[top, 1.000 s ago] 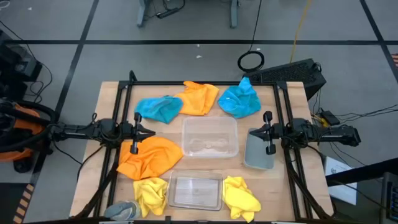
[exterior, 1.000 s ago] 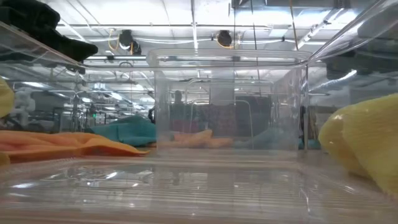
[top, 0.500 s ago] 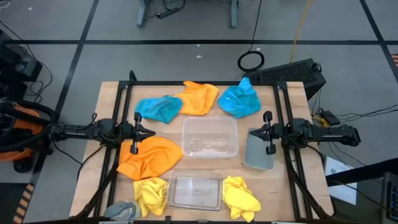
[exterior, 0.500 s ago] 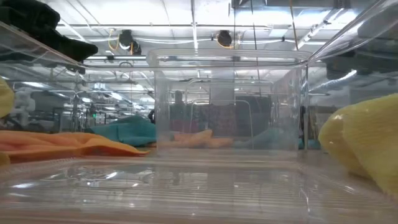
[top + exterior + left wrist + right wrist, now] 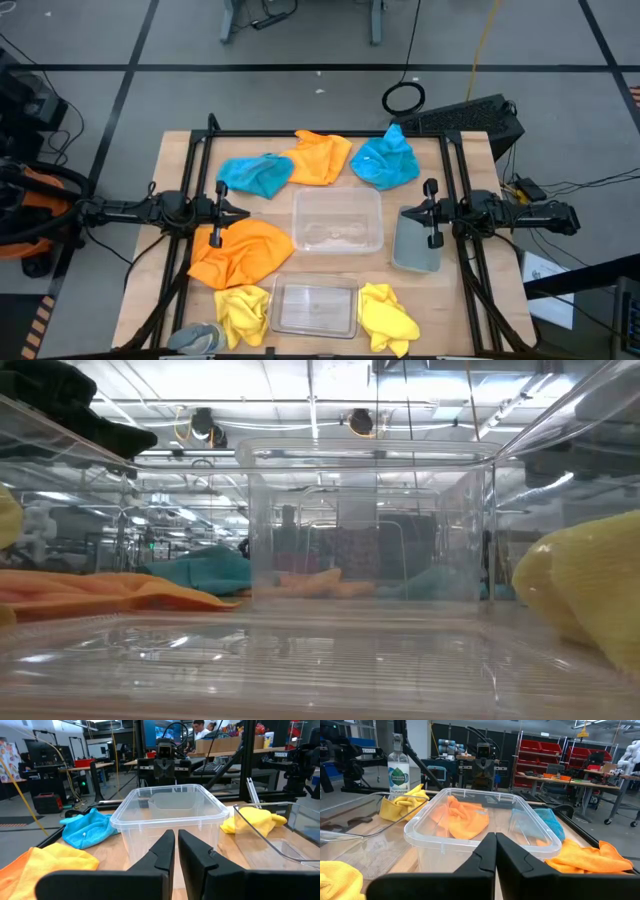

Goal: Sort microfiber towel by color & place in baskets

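We are finding the left gripper [image 5: 222,213] hovering at the table's [image 5: 170,190] left side, over the far edge of the large orange towel [image 5: 240,252], with its fingers [image 5: 162,851] nearly together, only a thin slit between them, and holding nothing. The right gripper [image 5: 428,213] is waiting at the right side, over the far end of the narrow greyish basket [image 5: 417,240], its fingers [image 5: 485,850] pressed together on nothing. We are seeing all six towels lying on the table outside the baskets: a blue towel [image 5: 255,174] at the far left, a second orange towel [image 5: 322,156] touching it at far centre, another blue towel [image 5: 386,161] at the far right, a yellow towel [image 5: 243,312] at the near left, and another yellow towel [image 5: 390,315] at the near right. A clear basket [image 5: 337,222] is sitting at the table's centre, between the two grippers, and a second clear basket [image 5: 315,308] is sitting at the near edge between the two yellow towels. A small grey thing [image 5: 195,337] is lying at the near left corner, beside the near-left yellow towel.
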